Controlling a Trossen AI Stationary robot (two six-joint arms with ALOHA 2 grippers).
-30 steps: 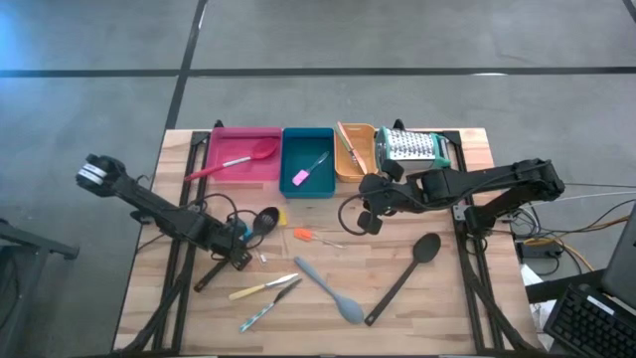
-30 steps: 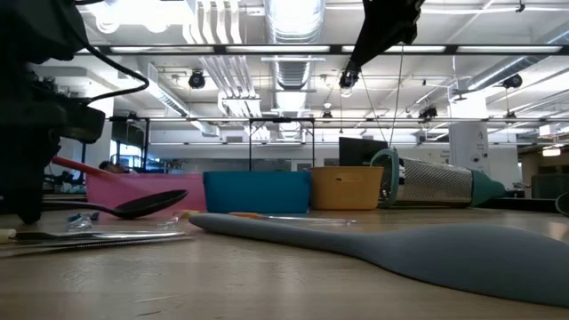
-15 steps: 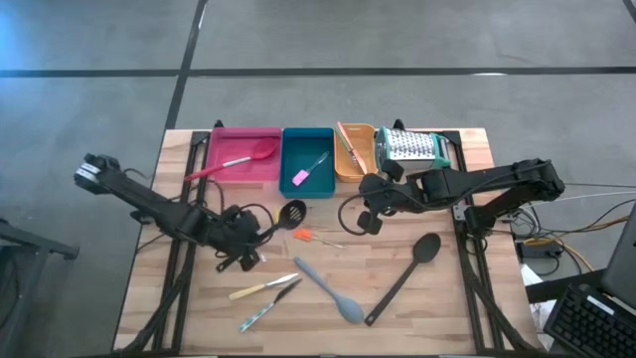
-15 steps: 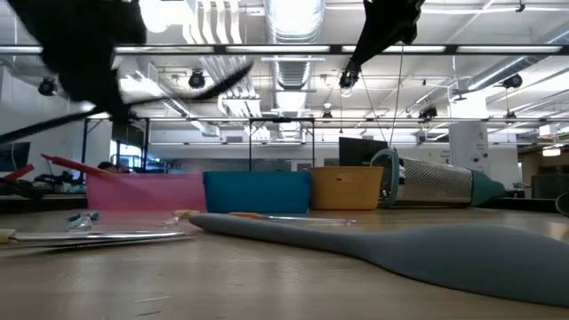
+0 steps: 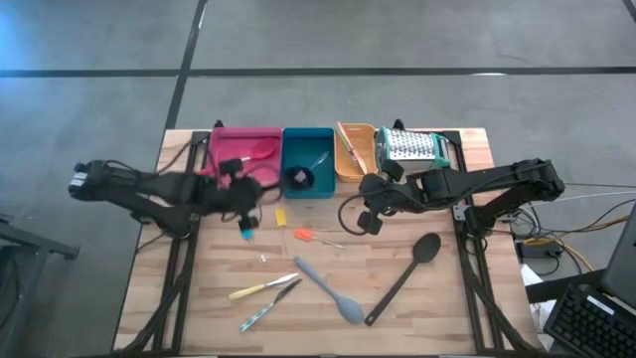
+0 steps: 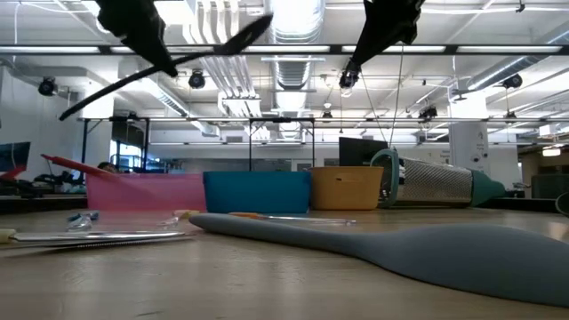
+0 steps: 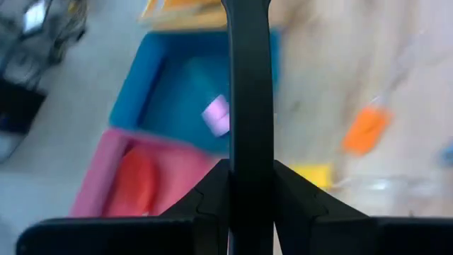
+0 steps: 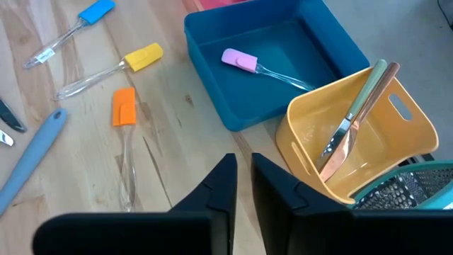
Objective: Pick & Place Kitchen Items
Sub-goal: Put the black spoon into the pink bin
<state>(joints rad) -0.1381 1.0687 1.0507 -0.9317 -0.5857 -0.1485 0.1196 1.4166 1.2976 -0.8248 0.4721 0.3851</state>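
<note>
My left gripper (image 5: 241,195) is shut on a long black slotted spoon, whose head (image 5: 298,179) hangs above the teal tray (image 5: 320,139). In the low view the spoon (image 6: 204,52) slants high over the table. My right gripper (image 8: 243,180) hovers shut, holding nothing, above the table near the orange tray (image 8: 368,142). On the table lie a second black spoon (image 5: 405,276), a grey spoon (image 5: 328,289), a yellow-handled tool (image 5: 260,288) and small tools with blue (image 8: 95,12), yellow (image 8: 143,56) and orange (image 8: 124,106) heads. My left gripper pinches the black spoon's handle (image 7: 249,134) between its two fingers (image 7: 207,205), about midway along it. The handle runs out ahead between them. The spoon is lifted clear of the table and tilted, its head (image 6: 256,24) higher than its free end (image 6: 67,114).
At the far edge stand a pink tray (image 5: 234,139) with a red-headed spatula (image 5: 260,151), the teal tray with a pink-headed tool (image 8: 241,60), the orange tray with a utensil (image 8: 354,117), and a metal grater (image 5: 412,147). Cables lie by the right arm (image 5: 348,214).
My left gripper has risen and swung toward the table's far edge and the teal tray, rolling as it went. The black slotted spoon has left the table with it, and its head now hangs over the teal tray.
</note>
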